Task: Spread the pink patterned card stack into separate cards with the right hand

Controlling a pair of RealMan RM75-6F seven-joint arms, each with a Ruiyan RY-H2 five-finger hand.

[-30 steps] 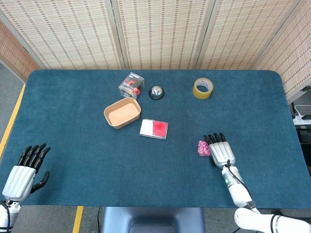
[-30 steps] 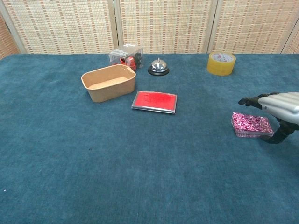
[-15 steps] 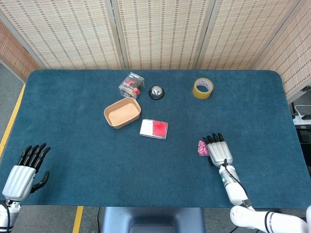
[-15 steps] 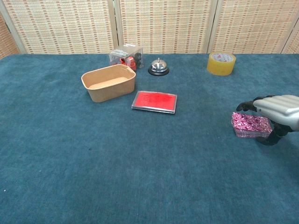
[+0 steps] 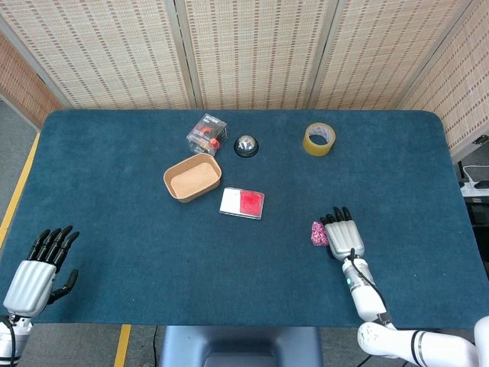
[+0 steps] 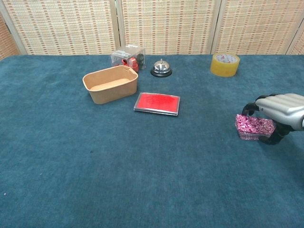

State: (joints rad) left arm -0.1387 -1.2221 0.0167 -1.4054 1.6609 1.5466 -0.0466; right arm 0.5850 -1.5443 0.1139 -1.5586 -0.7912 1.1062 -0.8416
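No words or brand names can be read on anything here; the print on the small clear box (image 6: 128,56) is too tiny to make out. The pink patterned card stack (image 6: 255,127) lies flat on the blue table (image 6: 142,171), near the right side and close to the robot. It is one neat pile, not spread out. The right hand (image 6: 279,110) sits right over the pile, covering its right part. Its dark fingers (image 6: 248,108) curl down over the far edge, and its thumb hooks under the near right corner. It looks clamped around the pile, but how tightly it grips cannot be told. The left hand (image 5: 37,274) rests far away at the near left corner of the table, with its fingers apart and nothing in it. Farther back are a tan bowl (image 6: 110,84), a red flat case (image 6: 157,103), a silver bell (image 6: 161,68) and a yellow tape roll (image 6: 225,64).
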